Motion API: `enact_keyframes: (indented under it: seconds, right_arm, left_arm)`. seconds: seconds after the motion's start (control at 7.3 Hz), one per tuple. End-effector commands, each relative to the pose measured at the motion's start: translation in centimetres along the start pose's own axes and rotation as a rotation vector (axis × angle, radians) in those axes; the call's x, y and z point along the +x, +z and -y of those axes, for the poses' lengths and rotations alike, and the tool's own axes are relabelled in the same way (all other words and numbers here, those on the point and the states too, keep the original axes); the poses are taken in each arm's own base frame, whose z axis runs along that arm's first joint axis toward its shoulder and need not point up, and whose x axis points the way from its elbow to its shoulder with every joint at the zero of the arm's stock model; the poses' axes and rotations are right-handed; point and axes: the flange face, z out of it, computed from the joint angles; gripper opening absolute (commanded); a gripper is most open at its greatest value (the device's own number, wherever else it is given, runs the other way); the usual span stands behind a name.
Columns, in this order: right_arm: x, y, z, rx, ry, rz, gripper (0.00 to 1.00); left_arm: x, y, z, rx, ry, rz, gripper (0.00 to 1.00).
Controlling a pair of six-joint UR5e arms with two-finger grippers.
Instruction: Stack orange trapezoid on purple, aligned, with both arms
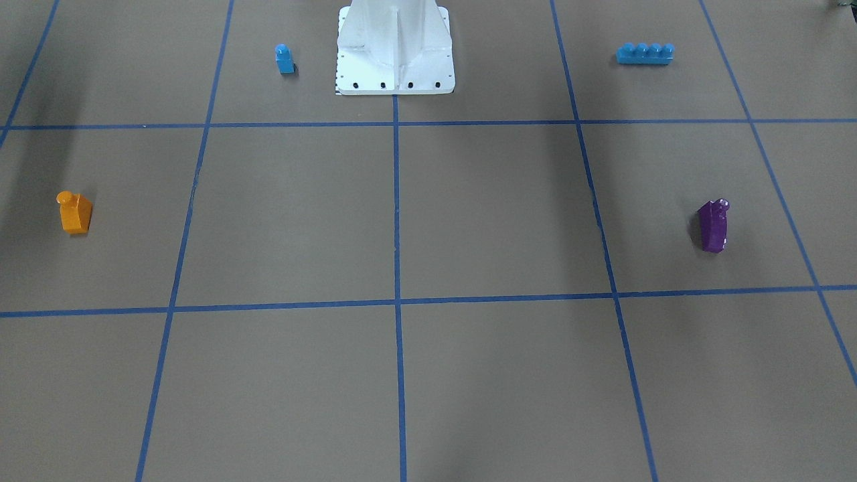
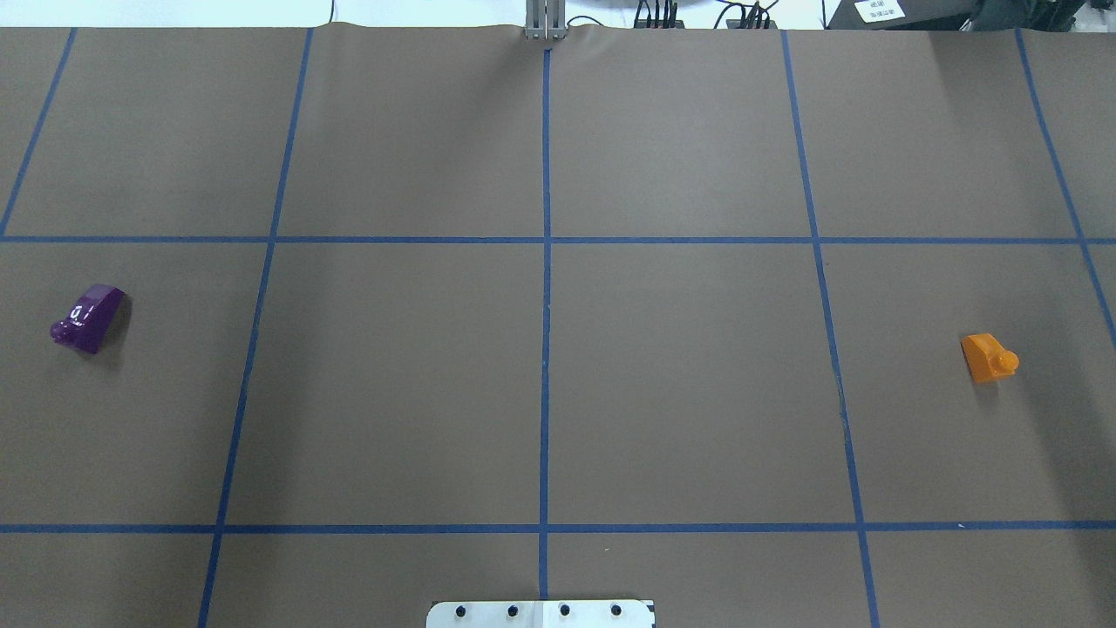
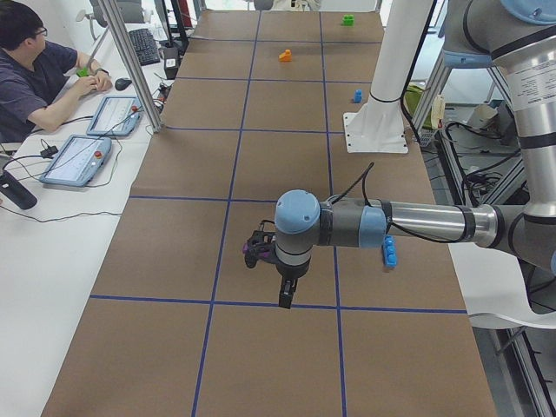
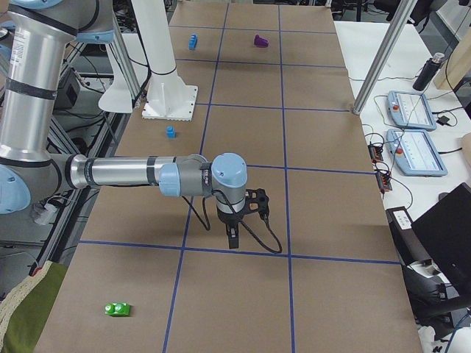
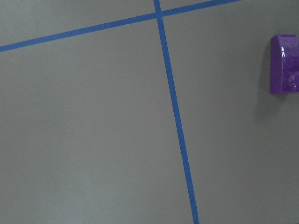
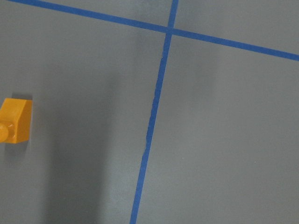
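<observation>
Fingers of the left gripper and right gripper are shown only in the side views, so parted or closed cannot be told. From the white base, the orange trapezoid is set well off on the robot's right, the purple block well off on its left. A blue single-stud block and blue four-stud brick near that base are shown front-facing but missed overhead.
</observation>
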Motion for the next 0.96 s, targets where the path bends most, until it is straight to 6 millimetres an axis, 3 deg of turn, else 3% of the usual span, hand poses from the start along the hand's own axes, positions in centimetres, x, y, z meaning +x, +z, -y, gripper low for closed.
enact_keyframes:
  seconds: [0.0,0.55,0.69,0.82]
  right_arm:
    - [0.0,0.0,0.0,-0.001,0.000,-0.001,1.00]
    - [-0.4,-0.5,0.3,0.011,-0.014,0.003,1.00]
    - [-0.7,-0.9,0.6,0.024,-0.024,0.004,1.00]
    - [-1.4,-2.0,1.8,0.053,-0.038,-0.002,1.00]
  left_arm:
    - [0.1,0.0,-0.1,0.021,0.019,0.004,1.00]
    - [0.3,-0.4,0.3,0.036,0.017,0.002,1.00]
    - [1.0,-1.2,0.5,0.055,0.029,-0.019,1.00]
    - [1.2,-0.6,0.8,0.059,0.023,-0.096,1.00]
